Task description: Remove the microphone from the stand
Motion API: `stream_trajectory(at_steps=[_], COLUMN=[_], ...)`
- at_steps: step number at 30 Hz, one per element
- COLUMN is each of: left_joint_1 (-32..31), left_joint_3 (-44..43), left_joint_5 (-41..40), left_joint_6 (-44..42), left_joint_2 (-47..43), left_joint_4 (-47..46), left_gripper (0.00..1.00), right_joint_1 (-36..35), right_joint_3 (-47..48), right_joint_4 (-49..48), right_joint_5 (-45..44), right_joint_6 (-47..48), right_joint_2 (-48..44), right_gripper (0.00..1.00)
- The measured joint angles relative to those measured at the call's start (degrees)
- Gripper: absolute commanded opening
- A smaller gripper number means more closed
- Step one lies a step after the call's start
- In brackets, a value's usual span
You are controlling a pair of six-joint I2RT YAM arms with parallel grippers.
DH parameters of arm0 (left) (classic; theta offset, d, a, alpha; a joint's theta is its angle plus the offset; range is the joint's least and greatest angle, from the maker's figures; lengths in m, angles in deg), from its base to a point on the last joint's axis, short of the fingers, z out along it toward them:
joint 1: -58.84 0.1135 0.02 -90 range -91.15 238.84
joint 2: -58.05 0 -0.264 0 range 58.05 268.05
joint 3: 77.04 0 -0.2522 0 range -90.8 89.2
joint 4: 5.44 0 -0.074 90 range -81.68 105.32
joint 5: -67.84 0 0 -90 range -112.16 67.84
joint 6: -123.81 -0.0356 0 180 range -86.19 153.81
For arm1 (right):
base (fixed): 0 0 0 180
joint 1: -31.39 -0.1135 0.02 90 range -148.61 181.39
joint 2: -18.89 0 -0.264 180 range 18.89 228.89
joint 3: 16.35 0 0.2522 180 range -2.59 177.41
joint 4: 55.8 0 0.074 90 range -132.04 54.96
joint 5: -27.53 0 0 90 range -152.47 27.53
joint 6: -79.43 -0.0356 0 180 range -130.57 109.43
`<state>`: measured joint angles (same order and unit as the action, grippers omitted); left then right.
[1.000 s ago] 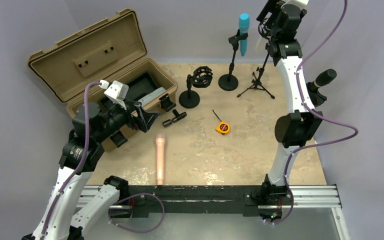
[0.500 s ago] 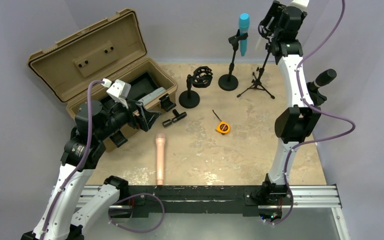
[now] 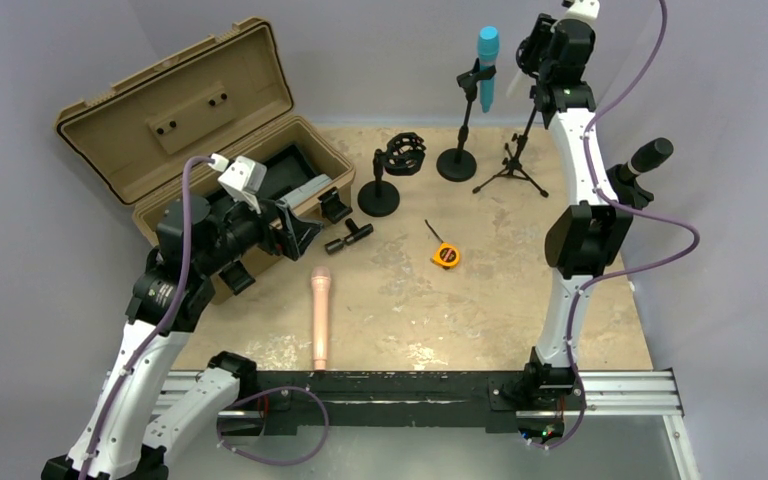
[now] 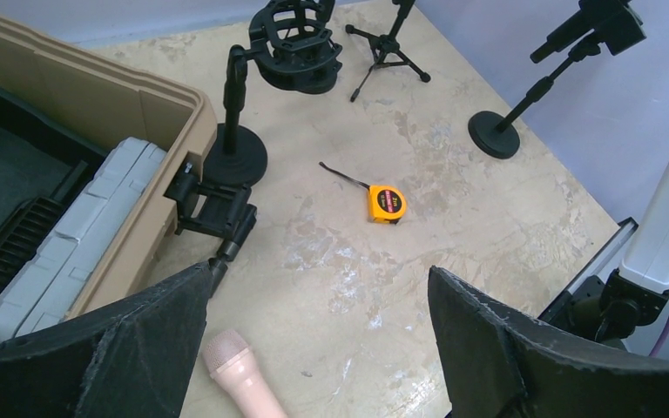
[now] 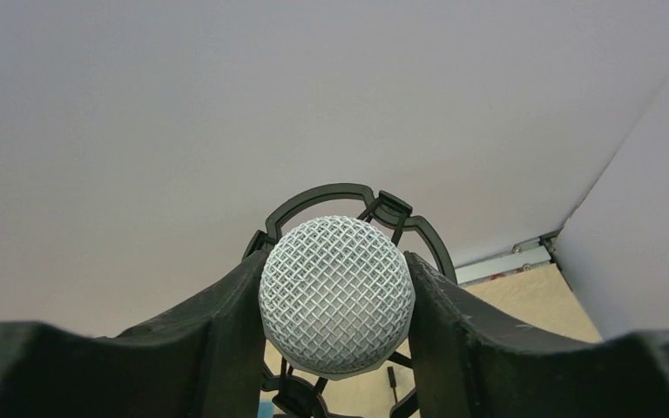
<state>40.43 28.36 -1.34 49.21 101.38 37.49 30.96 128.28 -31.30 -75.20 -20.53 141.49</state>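
While the left hand hangs wide open above the tabletop, the right hand pinches the microphone inside its shock mount

Left arm bent low, left claw spread wide, right arm stretched high, right claw clamping microphone.

No legible text anywhere. Tape measure, centre of the left wrist frame, carries a dark label; print too small to read.
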Motion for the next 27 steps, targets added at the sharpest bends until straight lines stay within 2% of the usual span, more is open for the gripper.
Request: stream_trajectory(at_steps=[4, 13, 17, 27], left_joint_1=[0.0, 0.0, 0.0, 0.0], left_joint_3=[0.0, 0.0, 0.0, 0.0], left_joint_5=[0.0, 0.2, 0.5, 1.0], left_joint_6=[0.0, 0.0, 0.0, 0.0], left_joint_2=[0.4, 1.4, 1.7, 2.5], left_joint_4=[0.0, 0.0, 0.0, 0.0], left_gripper=[0.91, 0.91, 0.91, 0.9], right_joint_1=[0.0, 0.0, 0.0, 0.1], right_joint_3=[0.5, 1.3, 1.4, 1.7], right_joint_4=[0.4, 2.6, 1.8, 0.0], right_joint_5=[0.3, -1.9, -3.2, -3.3], right_joint_6=[0.4, 1.4, 2.3, 3.3], right_joint_2=[0.0, -3.9, -8.5, -12.2], right_gripper=[0.19, 0.1, 0.0, 0.0])
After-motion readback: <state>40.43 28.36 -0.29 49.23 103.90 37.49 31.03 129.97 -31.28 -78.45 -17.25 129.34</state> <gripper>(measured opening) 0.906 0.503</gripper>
